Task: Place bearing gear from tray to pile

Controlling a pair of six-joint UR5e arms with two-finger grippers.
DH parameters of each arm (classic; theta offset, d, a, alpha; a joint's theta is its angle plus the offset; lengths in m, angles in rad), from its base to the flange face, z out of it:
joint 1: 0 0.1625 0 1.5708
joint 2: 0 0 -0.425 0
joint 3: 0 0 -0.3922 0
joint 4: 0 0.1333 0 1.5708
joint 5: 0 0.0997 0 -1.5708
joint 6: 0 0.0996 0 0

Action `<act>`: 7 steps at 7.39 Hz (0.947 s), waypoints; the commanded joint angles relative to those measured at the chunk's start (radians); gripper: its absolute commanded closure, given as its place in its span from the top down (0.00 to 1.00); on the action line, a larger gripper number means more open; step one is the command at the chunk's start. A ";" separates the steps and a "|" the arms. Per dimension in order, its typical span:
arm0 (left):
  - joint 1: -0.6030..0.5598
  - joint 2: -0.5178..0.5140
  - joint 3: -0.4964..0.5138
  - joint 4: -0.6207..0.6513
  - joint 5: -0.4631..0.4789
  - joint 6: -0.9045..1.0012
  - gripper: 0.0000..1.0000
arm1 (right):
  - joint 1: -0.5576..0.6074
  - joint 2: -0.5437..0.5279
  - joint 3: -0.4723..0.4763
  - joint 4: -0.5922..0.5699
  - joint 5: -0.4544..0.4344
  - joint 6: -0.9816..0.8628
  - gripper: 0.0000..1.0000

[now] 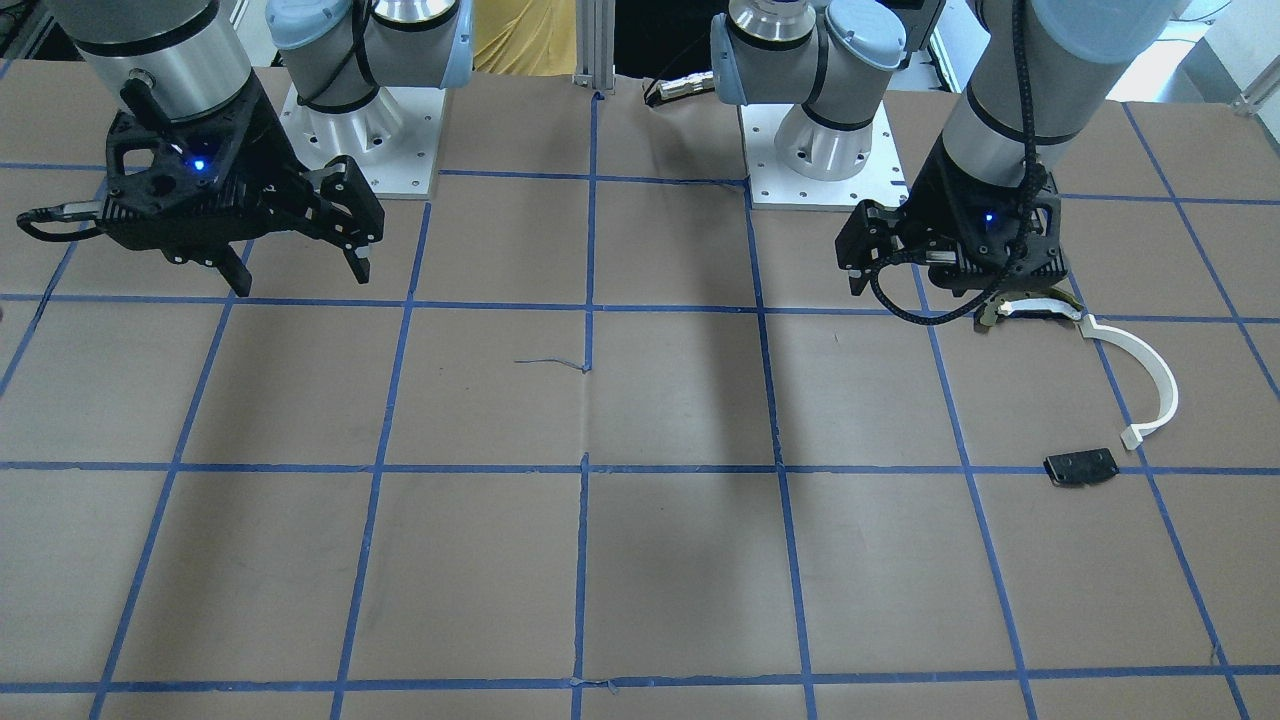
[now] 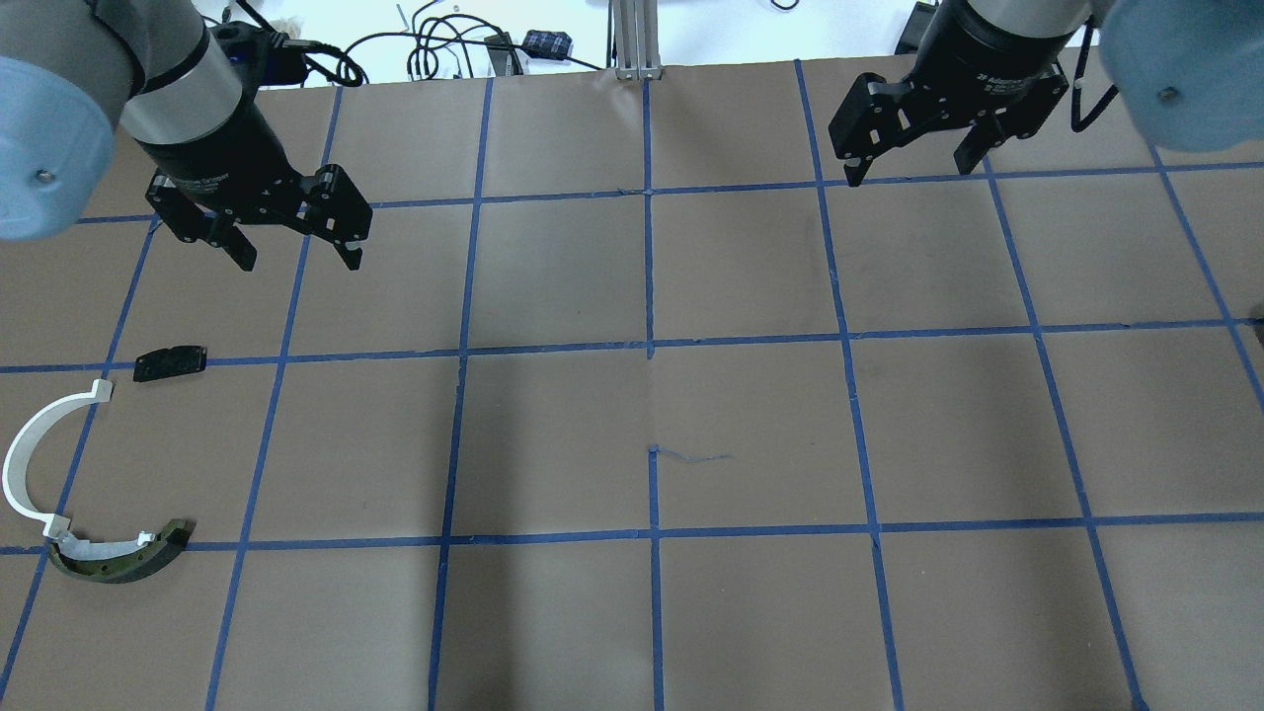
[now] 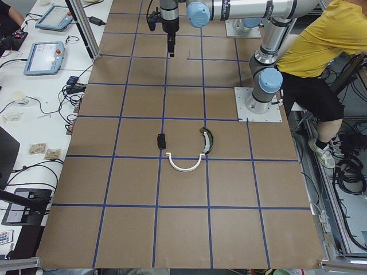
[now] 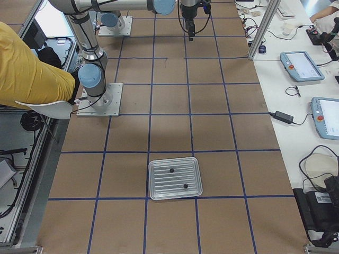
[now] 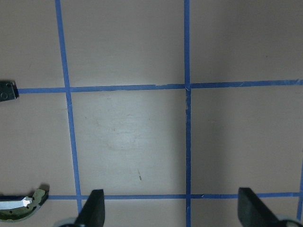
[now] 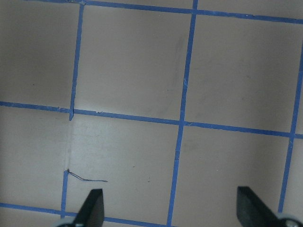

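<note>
The tray [image 4: 175,178] is a ribbed metal one, seen only in the exterior right view, with two small dark parts [image 4: 171,170] in it; I take these for the bearing gears. The pile lies on the robot's left: a white arc strip [image 2: 30,464], a dark olive curved piece [image 2: 118,563] and a flat black plate [image 2: 170,362]. My left gripper [image 2: 294,252] hangs open and empty above the table, a little beyond the black plate. My right gripper [image 2: 913,163] is open and empty over the far right of the table. Both wrist views show spread fingers, but only the right one shows bare paper.
The table is brown paper with a blue tape grid [image 2: 649,346]. The two arm bases [image 1: 360,130] stand at the robot's side. A person in a yellow shirt [image 3: 321,51] sits behind the bases. Tablets and cables [image 4: 302,66] lie on the side benches.
</note>
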 commanded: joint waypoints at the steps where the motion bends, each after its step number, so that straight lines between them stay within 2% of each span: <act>1: 0.001 0.000 -0.003 0.001 0.000 -0.002 1.00 | -0.002 0.001 0.000 -0.002 -0.004 -0.005 1.00; 3: 0.001 0.000 -0.005 0.003 0.000 -0.002 1.00 | -0.017 0.005 0.000 0.001 -0.010 -0.044 1.00; 5: 0.001 0.000 -0.005 0.003 0.000 -0.006 1.00 | -0.275 0.050 -0.006 0.008 -0.012 -0.048 1.00; 6: 0.001 0.000 -0.005 0.003 0.000 -0.006 1.00 | -0.367 0.075 0.003 0.019 -0.011 -0.051 1.00; 7: -0.001 0.000 -0.005 0.003 0.000 -0.006 1.00 | -0.405 0.105 0.009 0.013 -0.030 -0.051 1.00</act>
